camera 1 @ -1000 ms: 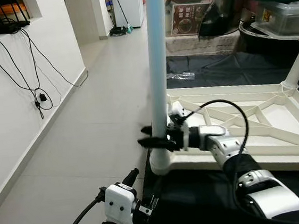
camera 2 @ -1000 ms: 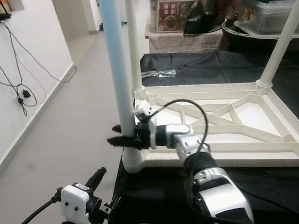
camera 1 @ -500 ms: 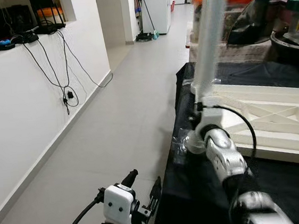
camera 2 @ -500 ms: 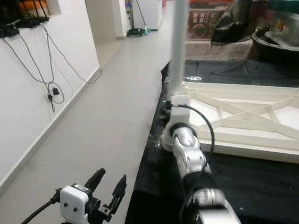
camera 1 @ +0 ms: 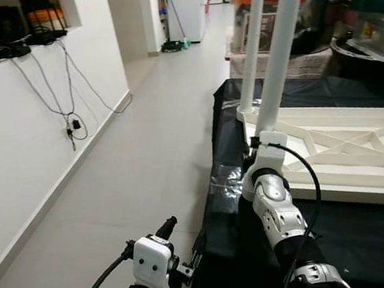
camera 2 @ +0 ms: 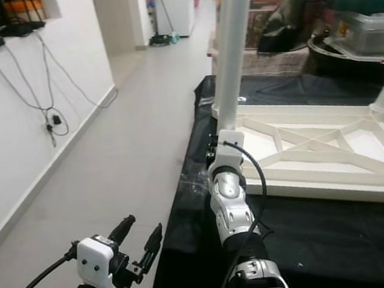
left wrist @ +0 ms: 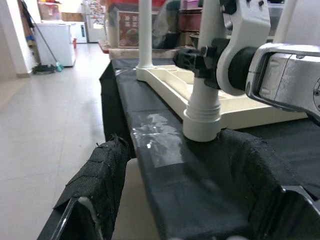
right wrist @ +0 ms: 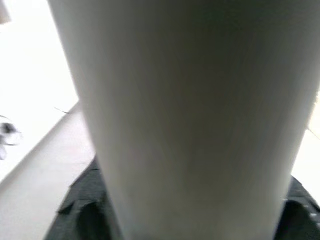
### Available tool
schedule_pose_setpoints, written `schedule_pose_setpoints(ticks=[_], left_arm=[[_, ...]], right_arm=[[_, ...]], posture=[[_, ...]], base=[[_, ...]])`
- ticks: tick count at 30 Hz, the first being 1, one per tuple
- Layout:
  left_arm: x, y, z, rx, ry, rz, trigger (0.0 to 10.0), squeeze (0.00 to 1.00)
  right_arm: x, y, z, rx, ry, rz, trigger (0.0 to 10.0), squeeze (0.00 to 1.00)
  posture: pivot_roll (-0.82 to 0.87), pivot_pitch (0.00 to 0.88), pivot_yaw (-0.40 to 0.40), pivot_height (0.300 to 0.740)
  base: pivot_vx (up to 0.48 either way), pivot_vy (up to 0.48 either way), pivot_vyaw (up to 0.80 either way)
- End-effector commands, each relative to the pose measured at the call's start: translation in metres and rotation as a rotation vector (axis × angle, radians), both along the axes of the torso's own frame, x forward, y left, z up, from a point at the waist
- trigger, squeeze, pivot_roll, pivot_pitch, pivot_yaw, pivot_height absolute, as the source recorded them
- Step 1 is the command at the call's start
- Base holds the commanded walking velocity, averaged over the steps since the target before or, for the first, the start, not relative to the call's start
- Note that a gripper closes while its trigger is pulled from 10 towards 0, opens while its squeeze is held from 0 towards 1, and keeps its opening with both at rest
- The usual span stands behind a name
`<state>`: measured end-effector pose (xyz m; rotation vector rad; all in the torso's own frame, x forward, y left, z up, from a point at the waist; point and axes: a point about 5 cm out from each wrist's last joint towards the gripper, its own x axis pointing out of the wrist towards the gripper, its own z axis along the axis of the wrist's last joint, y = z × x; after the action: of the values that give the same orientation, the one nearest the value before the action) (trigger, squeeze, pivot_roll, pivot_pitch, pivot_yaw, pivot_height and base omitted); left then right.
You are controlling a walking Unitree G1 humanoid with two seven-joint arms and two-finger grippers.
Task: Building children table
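From my head, my right gripper (camera 1: pixel 253 153) reaches the tall white plastic leg (camera 1: pixel 277 52) standing in the near corner of the upturned cream plastic tabletop (camera 1: pixel 344 148); my left gripper (camera 2: pixel 142 242) hangs open. My left wrist shows black fingers (left wrist: pixel 187 56) clamping that leg above its socket. My right wrist sees the leg's blank surface.

The table leg (camera 1: pixel 279 49) and upturned tabletop (camera 1: pixel 344 152) look like smooth cream plastic, faintly glossy. Beneath them lies matt black cloth (left wrist: pixel 200 175), with a shiny clear plastic wrapper (camera 1: pixel 225 180) on its near-left edge. The floor tiles (camera 1: pixel 139 163) are smooth, semi-gloss grey.
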<state>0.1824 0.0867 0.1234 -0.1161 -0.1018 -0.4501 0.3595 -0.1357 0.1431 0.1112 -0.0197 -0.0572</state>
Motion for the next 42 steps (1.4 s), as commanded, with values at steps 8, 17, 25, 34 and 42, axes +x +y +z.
schedule_pose_setpoints(ticks=[8,17,25,34,42], left_arm=[[0.001,0.001,-0.004,-0.005,0.019,0.002,10.0,0.00],[0.001,0.001,-0.004,-0.005,0.016,0.004,10.0,0.00],[0.001,0.001,-0.004,-0.002,0.016,0.007,10.0,0.00],[0.000,0.001,-0.005,-0.003,0.019,0.010,10.0,0.00],[-0.001,0.000,-0.007,-0.001,0.025,0.006,10.0,0.00]], right_arm=[[0.009,0.006,0.015,0.153,0.020,0.772,10.0,0.00],[-0.010,0.008,0.004,0.054,0.175,1.282,10.0,0.00],[-0.010,0.029,0.006,-0.007,0.206,1.460,4.3,0.00],[0.006,0.034,0.004,-0.083,0.143,1.141,0.0,0.00],[0.023,-0.020,-0.008,-0.172,0.176,0.200,0.0,0.00]], posture=[[0.04,0.000,-0.020,0.740],[0.05,0.000,-0.024,0.740],[0.06,0.000,-0.036,0.740],[0.06,0.000,-0.037,0.740],[0.06,0.000,-0.027,0.740]], base=[[0.000,0.000,0.00],[0.000,0.000,0.00],[0.000,0.000,0.00],[0.000,0.000,0.00],[0.000,0.000,0.00]])
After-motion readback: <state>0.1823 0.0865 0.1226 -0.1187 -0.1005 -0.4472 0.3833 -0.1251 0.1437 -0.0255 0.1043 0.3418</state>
